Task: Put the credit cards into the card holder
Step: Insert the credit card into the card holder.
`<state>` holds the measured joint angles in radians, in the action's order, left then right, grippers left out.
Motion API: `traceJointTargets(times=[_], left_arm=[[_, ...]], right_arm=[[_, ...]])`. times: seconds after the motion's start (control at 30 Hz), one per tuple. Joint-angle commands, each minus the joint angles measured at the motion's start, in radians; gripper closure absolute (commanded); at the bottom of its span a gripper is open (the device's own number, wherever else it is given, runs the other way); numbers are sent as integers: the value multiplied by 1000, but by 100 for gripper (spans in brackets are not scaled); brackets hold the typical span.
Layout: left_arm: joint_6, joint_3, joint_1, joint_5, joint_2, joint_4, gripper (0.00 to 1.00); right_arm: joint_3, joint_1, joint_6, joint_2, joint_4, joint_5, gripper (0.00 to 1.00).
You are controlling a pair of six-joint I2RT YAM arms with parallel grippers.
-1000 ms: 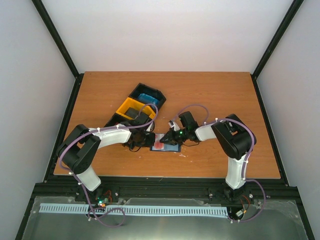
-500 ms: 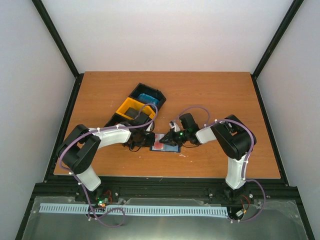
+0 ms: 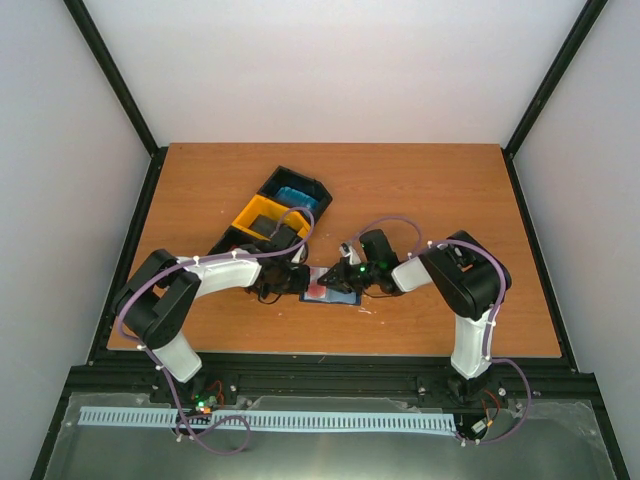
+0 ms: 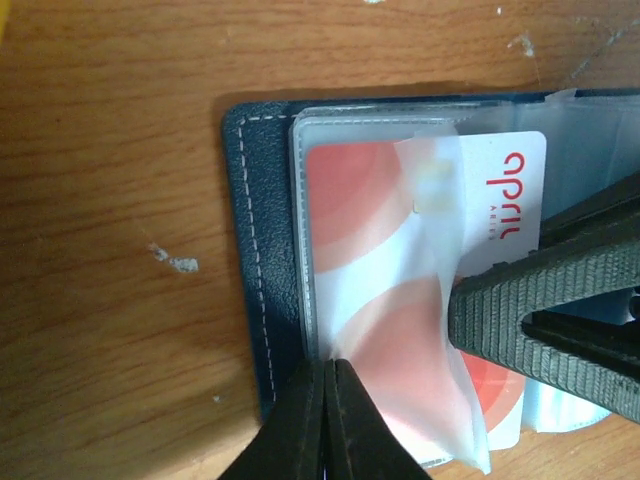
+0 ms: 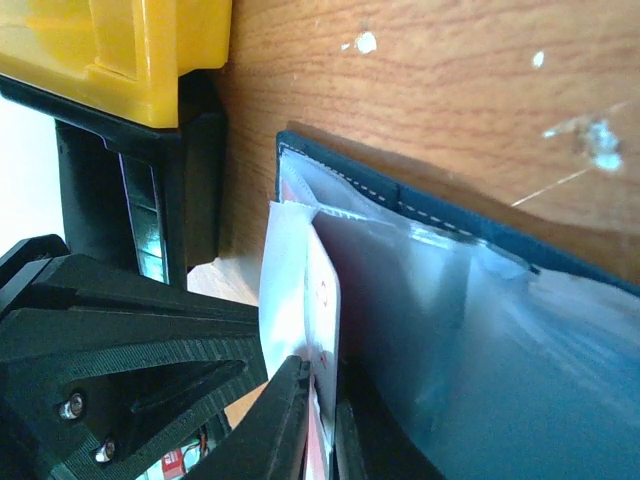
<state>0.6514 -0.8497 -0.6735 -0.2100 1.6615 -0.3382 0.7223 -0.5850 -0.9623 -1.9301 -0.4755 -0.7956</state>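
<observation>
Partly in card holder (image 4: 250, 250) — credit card (image 4: 500, 200) between shut right fingers (image 5: 288, 412); left fingers (image 4: 308, 428) shut.

holder (image 4: 252, 250): navy, lying open flat | card (image 4: 505, 215): red-white, flat, partly inside clear pocket (image 4: 330, 150), end protruding

Top view: even, diffuse overhead light, bright white walls (image 3: 330, 70), only soft short shadows on the table (image 3: 430, 180); the holder (image 3: 338, 296) is too small for detail. Left wrist: well lit, card (image 4: 500, 240) print sharp, mild haze through the clear sleeve (image 4: 440, 330), left fingers (image 4: 295, 440) dark and soft. Right wrist: blown-out white at the left edge, yellow bin (image 5: 120, 40) slightly blurred, wood grain crisp.
</observation>
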Motion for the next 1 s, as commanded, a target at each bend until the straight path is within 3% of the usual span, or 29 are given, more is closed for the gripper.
traceJointTargets(times=[0.0, 0.23, 0.37, 0.73, 0.83, 0.97], left_arm=[[14, 30, -9, 17, 79, -83, 98], [24, 76, -10, 71, 107, -123, 99], [27, 78, -9, 60, 112, -114, 99], [11, 62, -10, 21, 52, -73, 92], [3, 50, -10, 0, 26, -62, 88], [-3, 27, -9, -8, 18, -66, 87]], right_arm=[[-19, -28, 16, -36, 130, 98, 85], [-4, -28, 91, 43, 288, 153, 52], [29, -26, 149, 115, 425, 191, 43], [123, -6, 275, 323, 870, 503, 36], [134, -5, 290, 359, 913, 564, 36], [136, -5, 302, 370, 909, 521, 36]])
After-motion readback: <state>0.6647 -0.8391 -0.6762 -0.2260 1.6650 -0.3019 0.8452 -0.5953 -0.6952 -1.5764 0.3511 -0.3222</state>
